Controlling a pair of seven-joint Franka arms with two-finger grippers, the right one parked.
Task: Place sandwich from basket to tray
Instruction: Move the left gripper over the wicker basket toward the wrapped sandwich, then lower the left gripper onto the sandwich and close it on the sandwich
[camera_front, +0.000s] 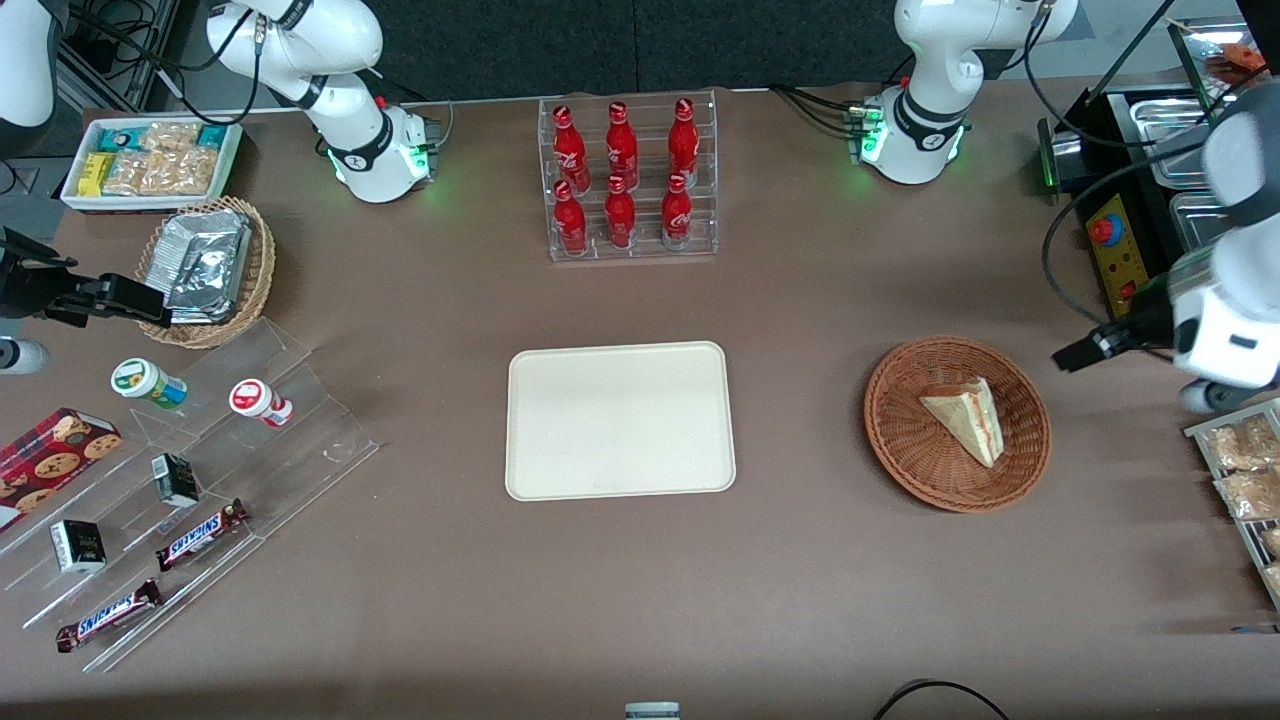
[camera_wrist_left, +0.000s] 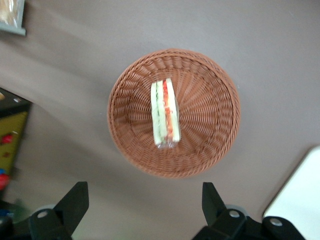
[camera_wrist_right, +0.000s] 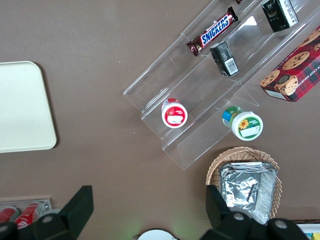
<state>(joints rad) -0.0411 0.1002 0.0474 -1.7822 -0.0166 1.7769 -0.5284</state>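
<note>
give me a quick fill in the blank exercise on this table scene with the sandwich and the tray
1. The sandwich lies in the round brown ___.
2. The cream tray holds ___ items.
3. The gripper, apart from the basket, has its fingers ___.
4. The clear rack holds six red ___.

Missing words: basket; no; open; bottles

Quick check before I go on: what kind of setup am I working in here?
Probably a mock snack shop on a lab table: a clear rack of red bottles, Snickers bars on acrylic steps, and a sandwich in a basket beside a tray. The pincer hangs open above the basket.
</note>
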